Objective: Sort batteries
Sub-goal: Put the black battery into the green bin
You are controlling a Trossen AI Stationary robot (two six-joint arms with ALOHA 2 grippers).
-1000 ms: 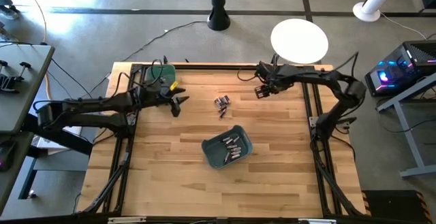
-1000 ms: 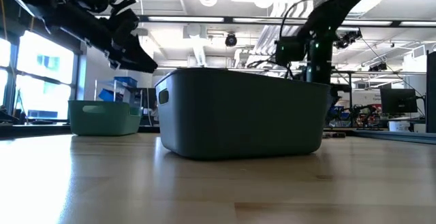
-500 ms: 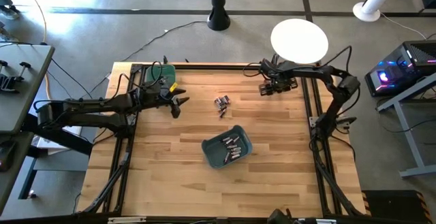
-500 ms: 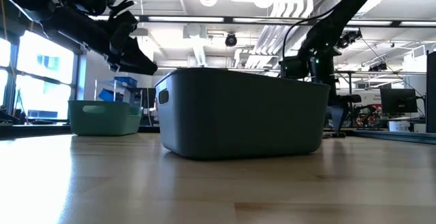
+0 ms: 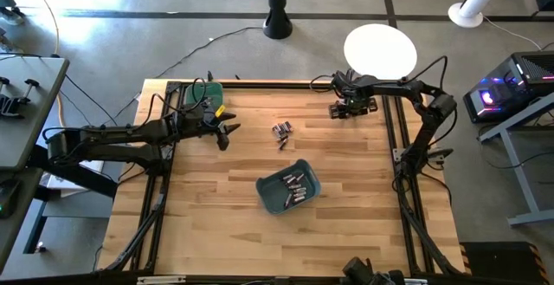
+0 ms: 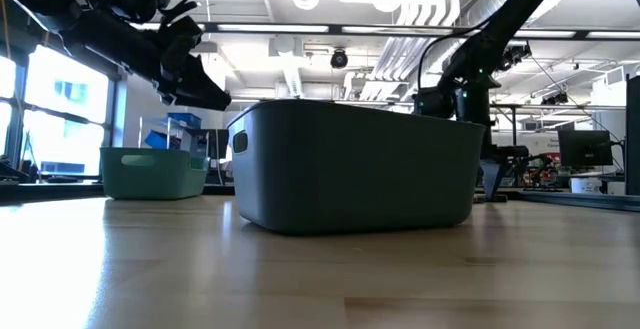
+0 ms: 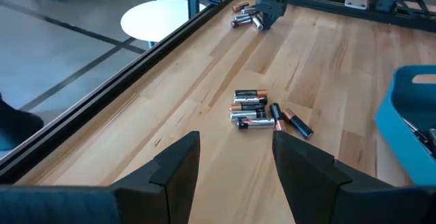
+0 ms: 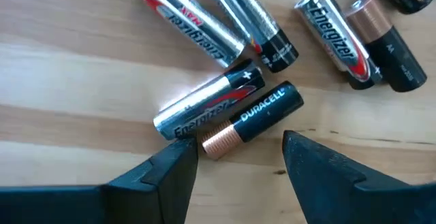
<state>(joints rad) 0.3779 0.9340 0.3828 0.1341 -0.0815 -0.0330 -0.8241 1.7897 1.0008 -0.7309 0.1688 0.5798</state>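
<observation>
Near the upper centre of the high view, a small cluster of silvery and copper-brown cylindrical batteries [image 5: 281,132] lies loose on the light wooden slatted table [image 5: 208,224]; the left wrist view shows the same cluster [image 7: 255,109] with one copper-and-black cell [image 7: 298,124] lying slightly apart from it. A second group of cells [image 8: 252,67] lies at the upper right of the table, directly under the right gripper [image 5: 352,108]; the right wrist view shows a black-and-copper cell [image 8: 251,120] touching a silvery cell [image 8: 208,105] side by side just ahead of the fingers. More cells lie inside the teal rectangular plastic bin [image 5: 271,197] at the centre of the high view, below the loose cluster. A lighter green rectangular plastic bin [image 5: 201,91] stands at the upper left corner of the table. The right gripper hangs low over the second group, fingers [image 8: 320,166] spread apart with nothing between them. The left gripper [image 5: 227,132] is at the upper left of the table, beside the green bin and apart from the loose cluster, fingers [image 7: 178,166] parted and holding nothing. Beyond the upper edge of the table stands a white round disc [image 5: 380,53].
</observation>
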